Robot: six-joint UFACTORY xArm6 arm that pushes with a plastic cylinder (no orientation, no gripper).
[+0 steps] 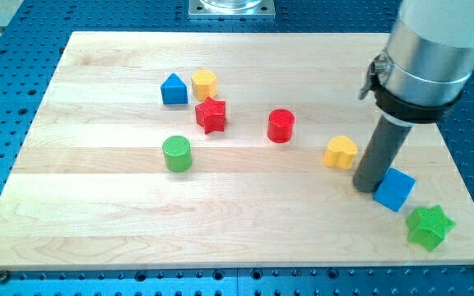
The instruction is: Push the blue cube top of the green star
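**A:** So, what is on the board, counted out?

**B:** Eight blocks on one wooden board (97, 205). Two are blue: a blue cube (395, 189) and a blue house-shaped block (174, 90). Two are green: a green star (429, 227) and a green cylinder (176, 154). Two are red: a red star (211, 114) and a red cylinder (281, 126). Two are yellow: a yellow heart (341, 152) and a yellow block (205, 83) whose shape I read as roughly hexagonal, though I cannot be sure.

**A:** Any containers holding things?

**B:** The board alone carries all eight. It lies on a blue perforated table (6, 99).

**A:** Where is the cube you care about?

**B:** Near the board's lower right corner in the view. The green star sits just beside it, toward the view's bottom right, close to the board's edge; the two look very near, and I cannot tell if they touch.

**A:** And your own end?

**B:** I carry no jaws, only a dark rod, so nothing is apart or clamped. My tip (366, 186) stands right against the blue cube's left side, between it and the yellow heart, which lies just to the view's upper left of the tip.

**A:** The others?

**B:** The blue house, yellow block and red star cluster at upper left, with the green cylinder below them and the red cylinder mid-board.
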